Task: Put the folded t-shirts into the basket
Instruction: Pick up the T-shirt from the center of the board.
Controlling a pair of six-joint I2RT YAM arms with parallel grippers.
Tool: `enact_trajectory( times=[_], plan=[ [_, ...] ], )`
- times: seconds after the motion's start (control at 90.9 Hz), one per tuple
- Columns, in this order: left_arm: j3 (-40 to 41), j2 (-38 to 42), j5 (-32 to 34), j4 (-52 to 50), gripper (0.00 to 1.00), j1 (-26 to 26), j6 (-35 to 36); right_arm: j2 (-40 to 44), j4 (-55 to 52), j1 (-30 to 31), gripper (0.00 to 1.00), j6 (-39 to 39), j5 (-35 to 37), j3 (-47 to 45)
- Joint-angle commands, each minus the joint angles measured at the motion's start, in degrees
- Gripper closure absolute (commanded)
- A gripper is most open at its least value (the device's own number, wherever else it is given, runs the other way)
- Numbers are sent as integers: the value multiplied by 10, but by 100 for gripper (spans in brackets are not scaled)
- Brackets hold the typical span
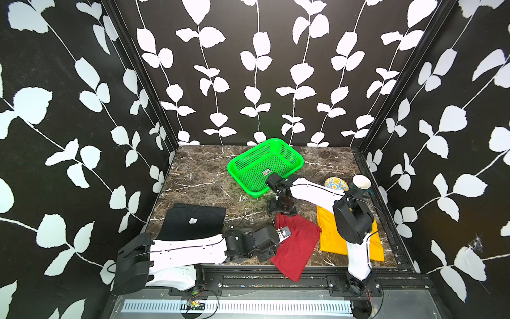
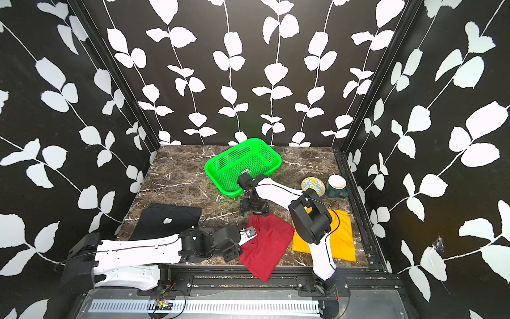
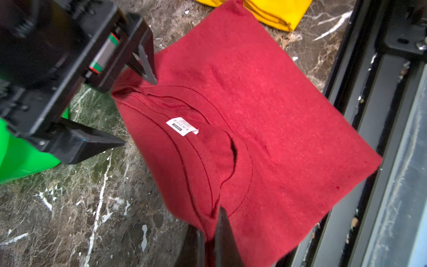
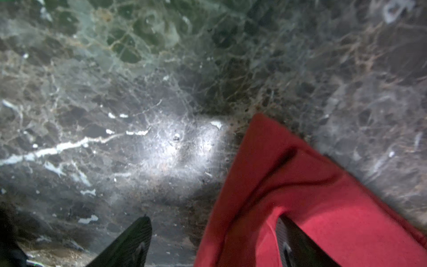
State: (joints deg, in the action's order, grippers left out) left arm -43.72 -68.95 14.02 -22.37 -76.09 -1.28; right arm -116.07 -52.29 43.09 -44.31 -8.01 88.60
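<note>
The red folded t-shirt [image 1: 296, 243] [image 2: 267, 248] lies at the table's front, one corner hanging over the edge. My left gripper [image 1: 279, 239] [image 3: 211, 222] is shut on its collar-side edge. At the shirt's far corner [image 4: 312, 196] my right gripper [image 1: 281, 213] [image 3: 136, 111] [image 4: 212, 218] stands open. One of its fingers is on the cloth and the other on bare marble. The yellow-orange t-shirt [image 1: 331, 240] [image 3: 277, 11] lies to the right, partly under the right arm. The black t-shirt [image 1: 193, 221] [image 2: 165, 221] lies at the left. The green basket [image 1: 234, 165] [image 2: 209, 168] sits behind, with no shirt in it.
A small patterned bowl [image 1: 336, 183] and a dark mug with a white inside [image 1: 361, 183] stand at the right, near the wall. A black rail [image 1: 276, 276] runs along the table's front edge. Patterned walls close in the left, right and back.
</note>
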Motion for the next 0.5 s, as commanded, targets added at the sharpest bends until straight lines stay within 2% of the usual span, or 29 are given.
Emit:
enact_trajectory(
  times=[0.0, 0.264, 0.319, 0.484],
  plan=[
    [13, 20, 9, 12, 100, -2, 1, -22, -27, -2, 22, 17, 24, 20],
    [26, 32, 12, 2, 100, -3, -13, -7, -37, -18, 49, 32, 80, 15],
    [30, 40, 12, 3, 100, -2, -16, -4, -33, -19, 60, 32, 78, 11],
    [43, 71, 18, 4, 100, -2, -22, 15, -23, -25, 84, 34, 66, -1]
  ],
)
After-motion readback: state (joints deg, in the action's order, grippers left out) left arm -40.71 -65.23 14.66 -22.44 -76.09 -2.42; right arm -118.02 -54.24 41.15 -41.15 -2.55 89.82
